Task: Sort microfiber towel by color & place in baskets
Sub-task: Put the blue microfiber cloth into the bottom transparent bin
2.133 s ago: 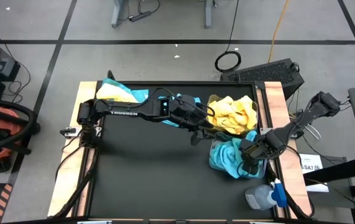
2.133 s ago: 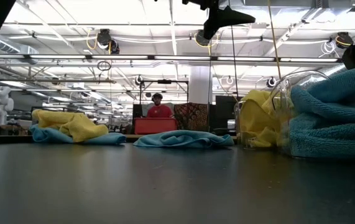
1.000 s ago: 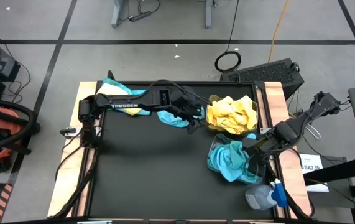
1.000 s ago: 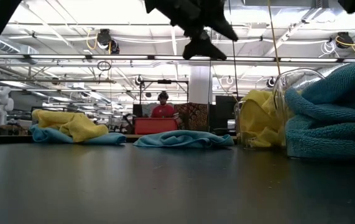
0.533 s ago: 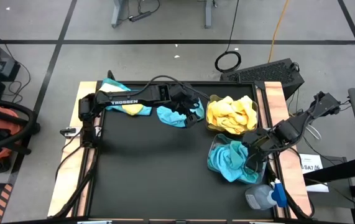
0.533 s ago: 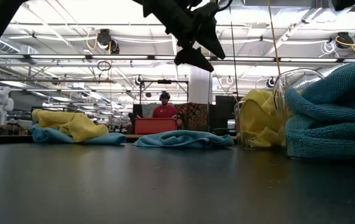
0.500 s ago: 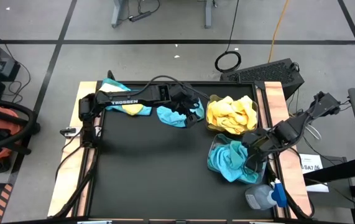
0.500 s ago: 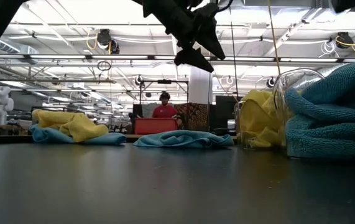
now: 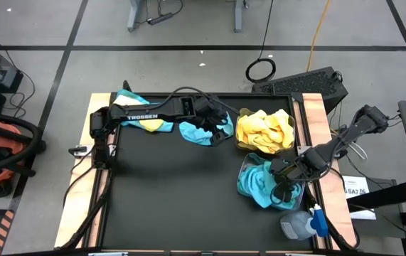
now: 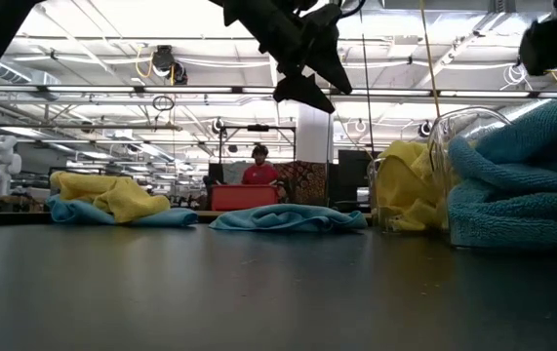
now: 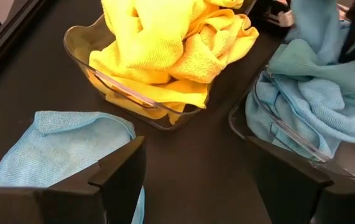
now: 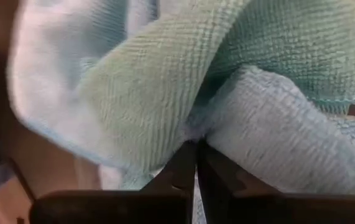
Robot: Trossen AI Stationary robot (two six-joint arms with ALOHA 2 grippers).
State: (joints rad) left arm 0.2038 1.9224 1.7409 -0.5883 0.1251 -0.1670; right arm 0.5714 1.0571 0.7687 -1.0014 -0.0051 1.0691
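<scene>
loose teal towel (image 9: 201, 133): soft, limp, light; best pinched at a raised fold. left gripper (image 9: 217, 128) hovers above it, fingers apart. right gripper (image 9: 282, 186) pressed together among teal cloths in basket (image 9: 244, 171).

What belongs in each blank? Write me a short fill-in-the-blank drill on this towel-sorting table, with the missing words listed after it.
The right gripper is at a basket full of ___ towels.
The other basket holds only ___ towels.
The left gripper hovers with its fingers ___ over a teal towel lying on the table.
Missing words: teal; yellow; open.
</scene>
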